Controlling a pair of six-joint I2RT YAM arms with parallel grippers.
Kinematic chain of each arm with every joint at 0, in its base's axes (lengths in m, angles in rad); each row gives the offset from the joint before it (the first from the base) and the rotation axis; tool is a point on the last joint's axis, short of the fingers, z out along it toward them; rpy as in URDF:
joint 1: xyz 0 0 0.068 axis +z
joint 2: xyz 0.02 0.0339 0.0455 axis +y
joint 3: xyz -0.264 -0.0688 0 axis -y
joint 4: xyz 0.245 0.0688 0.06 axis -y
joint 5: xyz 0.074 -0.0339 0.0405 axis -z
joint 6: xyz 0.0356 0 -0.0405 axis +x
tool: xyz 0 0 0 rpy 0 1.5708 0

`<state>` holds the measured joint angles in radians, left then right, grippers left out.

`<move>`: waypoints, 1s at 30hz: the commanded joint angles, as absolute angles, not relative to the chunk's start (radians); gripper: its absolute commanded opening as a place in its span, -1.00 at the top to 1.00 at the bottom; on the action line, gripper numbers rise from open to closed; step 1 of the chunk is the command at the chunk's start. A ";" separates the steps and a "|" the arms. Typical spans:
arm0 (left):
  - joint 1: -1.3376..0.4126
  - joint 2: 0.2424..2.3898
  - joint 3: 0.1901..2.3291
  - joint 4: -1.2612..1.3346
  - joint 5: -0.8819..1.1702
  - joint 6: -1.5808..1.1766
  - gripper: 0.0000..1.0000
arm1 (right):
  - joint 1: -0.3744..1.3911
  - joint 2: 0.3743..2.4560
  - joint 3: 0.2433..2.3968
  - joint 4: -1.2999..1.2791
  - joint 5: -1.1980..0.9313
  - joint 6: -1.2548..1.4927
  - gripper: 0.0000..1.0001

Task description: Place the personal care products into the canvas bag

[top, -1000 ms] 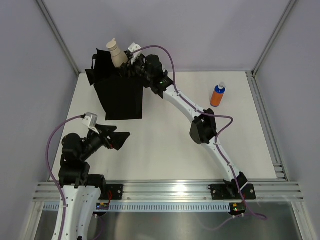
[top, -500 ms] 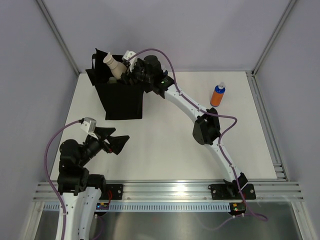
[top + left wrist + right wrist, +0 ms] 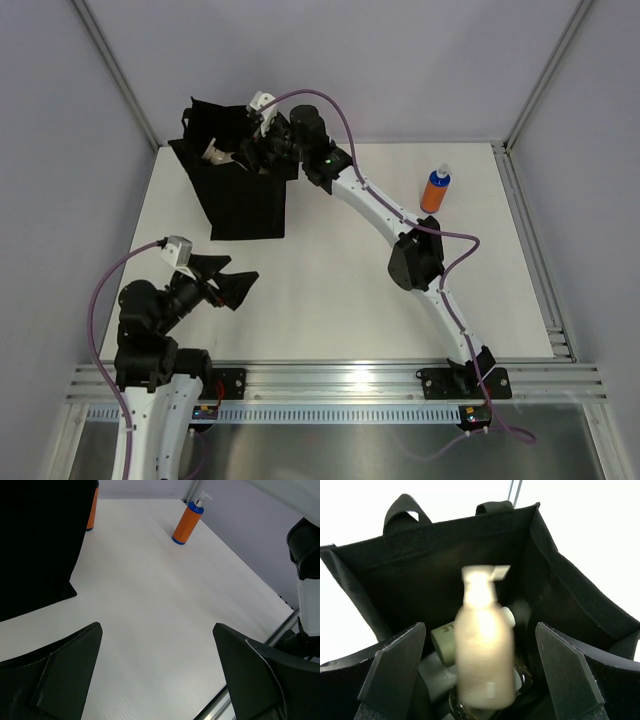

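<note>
The right claw hangs over the mouth of the canvas bag, fingers spread wide, gripping nothing; the beige pump bottle, blurred, is loose between them inside the bag, above other bottles; the left claw gapes empty over the table; one orange bottle stands far right.

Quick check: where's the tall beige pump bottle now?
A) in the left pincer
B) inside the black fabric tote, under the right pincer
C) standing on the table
B: the tall beige pump bottle shows blurred inside the black fabric tote, between the parted fingers of the right pincer.
</note>
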<state>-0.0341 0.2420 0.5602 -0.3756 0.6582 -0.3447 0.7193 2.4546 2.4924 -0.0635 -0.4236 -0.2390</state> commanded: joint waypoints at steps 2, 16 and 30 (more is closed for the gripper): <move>-0.032 0.232 0.563 -0.367 0.667 -0.341 -0.98 | 0.738 2.381 2.505 -0.066 -0.445 -0.178 -0.99; -0.035 0.399 0.609 -0.233 0.595 -0.518 -0.92 | 0.563 2.093 2.583 -0.371 -0.912 -0.049 -0.99; -0.816 1.203 0.998 -0.146 -0.286 -0.318 -0.92 | 0.095 1.574 1.869 -0.602 -0.833 -0.066 -0.99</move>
<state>-0.7929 0.9989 0.8928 -0.2317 0.0082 -0.3851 0.1333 1.6428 2.0006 -0.5323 -0.8452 -0.0811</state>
